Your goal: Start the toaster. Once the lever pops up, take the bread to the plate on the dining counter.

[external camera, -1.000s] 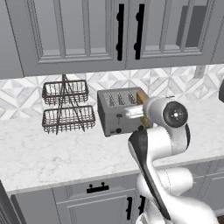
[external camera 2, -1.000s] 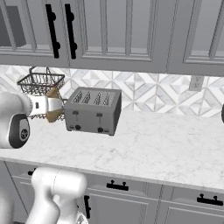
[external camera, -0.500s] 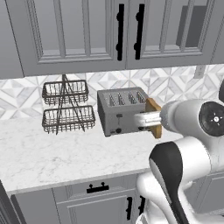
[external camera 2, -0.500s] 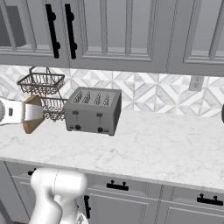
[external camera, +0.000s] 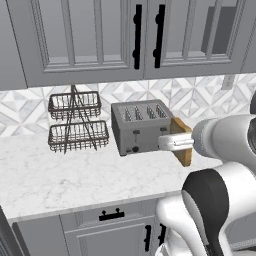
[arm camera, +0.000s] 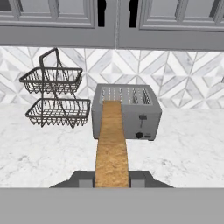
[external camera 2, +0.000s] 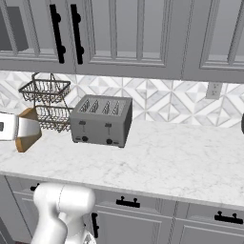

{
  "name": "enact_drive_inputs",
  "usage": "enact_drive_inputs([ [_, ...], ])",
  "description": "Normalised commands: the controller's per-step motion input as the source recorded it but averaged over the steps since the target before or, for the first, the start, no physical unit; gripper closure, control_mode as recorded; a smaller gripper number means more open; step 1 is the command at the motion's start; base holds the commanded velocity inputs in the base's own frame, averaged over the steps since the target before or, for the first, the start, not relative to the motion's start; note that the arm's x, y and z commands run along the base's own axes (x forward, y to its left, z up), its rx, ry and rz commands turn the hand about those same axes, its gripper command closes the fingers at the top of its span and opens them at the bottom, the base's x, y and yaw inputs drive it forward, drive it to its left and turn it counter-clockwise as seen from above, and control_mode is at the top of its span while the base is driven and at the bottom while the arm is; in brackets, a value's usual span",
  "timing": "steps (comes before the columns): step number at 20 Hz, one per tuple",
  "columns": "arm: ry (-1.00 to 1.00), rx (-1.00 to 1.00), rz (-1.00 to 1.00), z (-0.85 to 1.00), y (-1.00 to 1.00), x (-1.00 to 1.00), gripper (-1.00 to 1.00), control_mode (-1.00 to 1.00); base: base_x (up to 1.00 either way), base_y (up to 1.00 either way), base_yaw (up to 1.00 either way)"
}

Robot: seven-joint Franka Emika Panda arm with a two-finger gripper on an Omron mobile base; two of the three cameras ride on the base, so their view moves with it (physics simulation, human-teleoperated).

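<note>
Golden toast [external camera: 182,141] edge-on beside grey toaster [external camera: 139,127]

Toaster [external camera: 137,131]: brushed grey metal, matt sheen, small black plastic-looking knobs on its front.
Bread [arm camera: 111,146]: rough, grainy golden crumb, darker crust at its edge.
Basket rack [external camera: 76,121], left of the toaster: thin dark wire.
Worktop [external camera 2: 176,164] under the toaster: smooth white marble, grey veins.
Backsplash [external camera 2: 162,99] behind the toaster: smooth patterned tile.
Cabinets [external camera: 95,40] above: matt grey, glossy black handles.

Kitchen: toaster [external camera: 138,128], marble worktop [external camera 2: 181,162], wall cabinets [external camera: 90,40].
</note>
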Motion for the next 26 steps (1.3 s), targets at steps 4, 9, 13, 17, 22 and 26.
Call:
enact_drive_inputs([
  [4,0.0,0.0,0.0,0.0,0.0,0.0,1.0,-1.0,0.0,0.0,0.0],
  [9,0.0,0.0,0.0,0.0,0.0,0.0,1.0,1.0,0.0,0.0,0.0],
  [13,0.0,0.0,0.0,0.0,0.0,0.0,1.0,1.0,0.0,0.0,0.0],
  [17,0.0,0.0,0.0,0.0,0.0,0.0,1.0,1.0,0.0,0.0,0.0],
  [22,0.0,0.0,0.0,0.0,0.0,0.0,1.0,1.0,-0.53,-0.17,-0.02],
  [26,0.0,0.0,0.0,0.0,0.0,0.0,1.0,1.0,-0.83,-0.41,-0.27],
])
